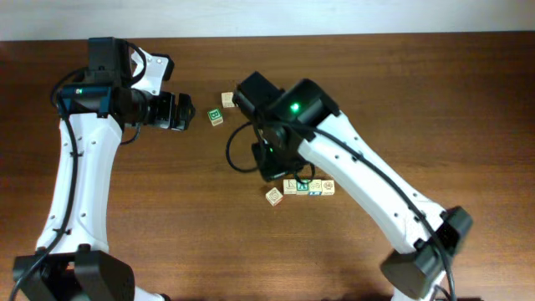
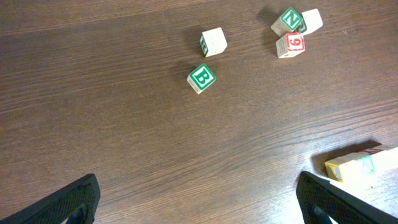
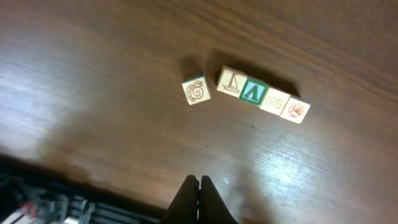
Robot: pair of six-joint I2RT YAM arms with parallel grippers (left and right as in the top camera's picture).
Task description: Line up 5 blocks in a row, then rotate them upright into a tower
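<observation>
White arms (image 1: 75,167) with black joints (image 1: 113,57); black cables (image 1: 228,152); green light (image 1: 294,107).

**Setting: dark wood table, pale band behind**

Table (image 1: 435,92): dark brown top with a wood grain that runs left to right in the overhead view. It fills nearly the whole frame. The far edge is straight. Beyond it lies a pale off-white strip (image 1: 334,15); cannot tell whether this is wall or floor. Light: soft and even. In the right wrist view the tabletop carries a whitish sheen, brightest at left and lower right. Surface also shines at lower right in the left wrist view.
</observation>
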